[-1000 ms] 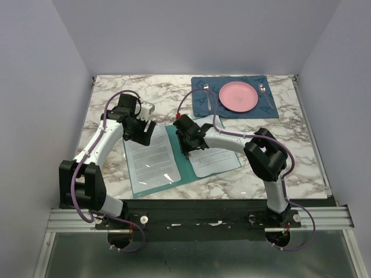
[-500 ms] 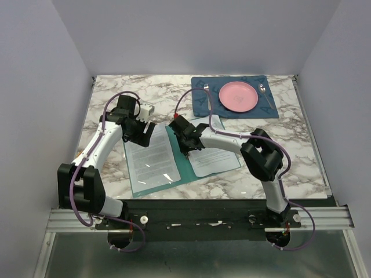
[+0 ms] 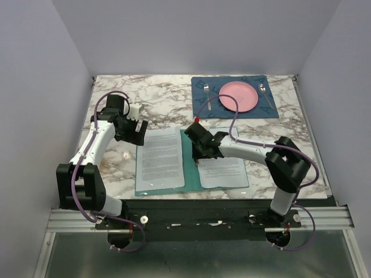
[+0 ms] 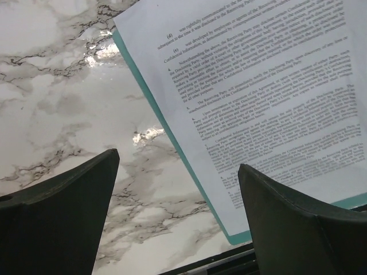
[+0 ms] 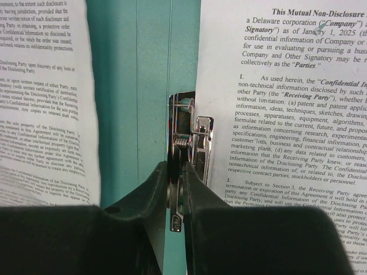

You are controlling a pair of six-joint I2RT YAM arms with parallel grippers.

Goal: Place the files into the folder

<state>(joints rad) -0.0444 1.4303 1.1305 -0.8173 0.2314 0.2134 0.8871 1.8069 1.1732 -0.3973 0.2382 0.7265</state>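
**Open folder with one clip under grip.** A thin, flat teal-green plastic folder [image 3: 189,174] lies spread open on the white, grey-veined marble-pattern desk [image 3: 168,101], with both leaves facing up. The files, white paper sheets printed with dense black text [image 3: 159,157], rest one on each leaf. The left sheet's inner edge is slightly wavy. The right sheet lies flat, its margin against the bright metal spring clip [image 5: 192,137] beside the spine.

The right fingers [image 5: 152,195] are pinched narrow on the clip's thin lever, apparently to work the spring so that the clamp takes the sheet's edge. The stiff, glossy metal offers a small but firm purchase.

The left fingers [image 4: 63,217], matte black and wedge-shaped, stand wide and hold nothing. They hover over the desk just beside the folder's far left corner, apart from the paper, probably so as to leave that leaf free. A narrow teal border around the sheets shows that the folder is slightly the larger.
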